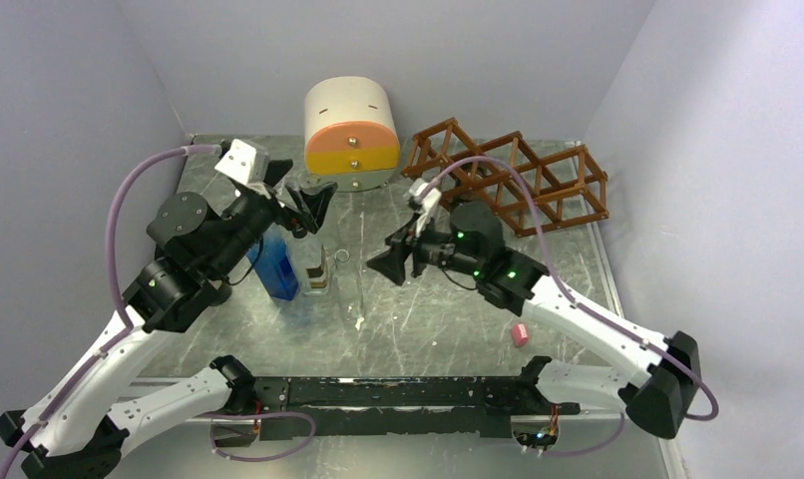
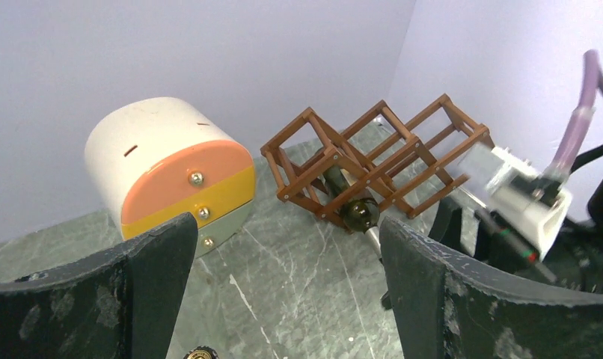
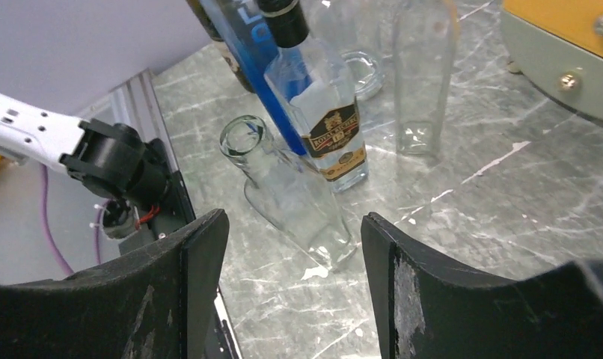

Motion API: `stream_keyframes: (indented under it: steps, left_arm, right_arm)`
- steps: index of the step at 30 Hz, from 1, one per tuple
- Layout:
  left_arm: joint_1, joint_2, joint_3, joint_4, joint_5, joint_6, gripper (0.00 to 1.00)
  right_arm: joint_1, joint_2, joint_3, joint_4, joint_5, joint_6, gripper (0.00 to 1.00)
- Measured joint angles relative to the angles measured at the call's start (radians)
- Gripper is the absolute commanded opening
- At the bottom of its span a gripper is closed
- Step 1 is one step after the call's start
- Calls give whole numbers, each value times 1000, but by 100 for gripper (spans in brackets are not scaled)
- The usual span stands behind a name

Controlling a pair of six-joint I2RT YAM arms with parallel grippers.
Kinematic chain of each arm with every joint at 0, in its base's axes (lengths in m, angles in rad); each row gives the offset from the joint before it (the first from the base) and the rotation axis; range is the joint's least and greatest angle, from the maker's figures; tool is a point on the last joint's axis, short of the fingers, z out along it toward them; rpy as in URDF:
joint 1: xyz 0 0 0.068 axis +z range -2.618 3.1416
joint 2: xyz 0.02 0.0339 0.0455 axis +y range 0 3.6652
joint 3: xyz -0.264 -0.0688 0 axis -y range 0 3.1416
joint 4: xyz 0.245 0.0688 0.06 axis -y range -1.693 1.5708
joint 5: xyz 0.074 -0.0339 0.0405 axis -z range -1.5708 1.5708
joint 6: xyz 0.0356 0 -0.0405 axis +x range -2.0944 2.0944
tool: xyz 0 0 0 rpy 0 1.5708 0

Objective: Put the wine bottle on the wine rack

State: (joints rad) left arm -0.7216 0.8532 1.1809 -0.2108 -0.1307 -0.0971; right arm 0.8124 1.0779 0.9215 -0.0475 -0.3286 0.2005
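Wine bottle: a dark green bottle lying on its side inside the wine rack, in a low cell. In the left wrist view its neck points out of the rack, toward 5 o'clock. In the top view the right arm covers that part of the rack.
Wine rack: reddish-brown wooden lattice at about 1 o'clock on the table, against the back edge.
Left gripper: released, with the jaws spread wide and nothing held between them. It hangs above the cluster of bottles at about 10 o'clock and faces the rack and the drawer cabinet.
Right gripper: released, with the jaws apart and nothing clamped between them. It sits near the table's centre, pointing toward 9 o'clock and not far from the rack.
Drawer cabinet: cream, rounded, with orange, yellow and pale drawer fronts. It stands at 12 o'clock, just beside the rack's left end.
Blue bottle: upright at 9 o'clock, under the left arm.
Labelled bottle: clear glass with a black cap, just beside the blue bottle.
Clear bottle: uncapped, seen past the gap of the right gripper's jaws.
Second clear bottle: at about 1 o'clock from the first in the right wrist view, apart from it.
Pink object: small, at 4 o'clock on the table beside the right arm; what it is cannot be told.
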Motion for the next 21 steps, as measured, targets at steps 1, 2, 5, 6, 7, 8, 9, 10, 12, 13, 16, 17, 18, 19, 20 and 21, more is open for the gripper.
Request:
stream_keyframes:
  steps: [1, 2, 5, 6, 7, 8, 9, 10, 12, 13, 16, 17, 18, 19, 20, 21]
  left_arm:
    - [0, -10, -6, 6, -4, 0, 95]
    - [0, -17, -11, 12, -6, 1, 95]
    - [0, -30, -20, 20, -17, 1, 95]
    - [0, -31, -20, 21, -23, 0, 95]
    - [0, -31, -20, 23, -25, 0, 95]
    - [0, -31, -20, 23, -27, 0, 95]
    - [0, -31, -20, 23, -29, 0, 95]
    - [0, -31, -20, 24, -30, -1, 95]
    - [0, -31, -20, 27, -30, -1, 95]
    - [0, -31, -20, 29, -30, -1, 95]
    - [0, -31, -20, 33, -30, -1, 95]
    - [0, -31, -20, 34, -30, -1, 95]
    - [0, -31, -20, 34, -30, -1, 95]
    - [0, -32, -20, 34, -30, -1, 95]
    - [0, -31, -20, 34, -30, -1, 95]
    - [0, -31, -20, 34, -30, -1, 95]
  right_arm:
    - [28, 21, 6, 2, 20, -14, 69]
    - [50, 39, 13, 3, 35, -27, 69]
    - [119, 115, 61, -3, 64, -79, 68]
    - [141, 143, 84, -7, 68, -99, 68]
    - [152, 159, 96, -6, 71, -112, 68]
    - [163, 175, 107, -6, 75, -123, 67]
    - [174, 190, 117, -6, 80, -134, 66]
    - [182, 204, 127, -3, 89, -142, 64]
    - [192, 235, 145, -2, 105, -157, 59]
    - [195, 249, 152, 0, 113, -162, 56]
    - [201, 288, 163, 14, 119, -182, 42]
    - [202, 298, 163, 20, 119, -188, 37]
    - [205, 305, 163, 22, 118, -196, 30]
    - [208, 309, 163, 26, 118, -207, 22]
    - [209, 311, 163, 32, 121, -219, 16]
    - [210, 311, 163, 35, 123, -222, 9]
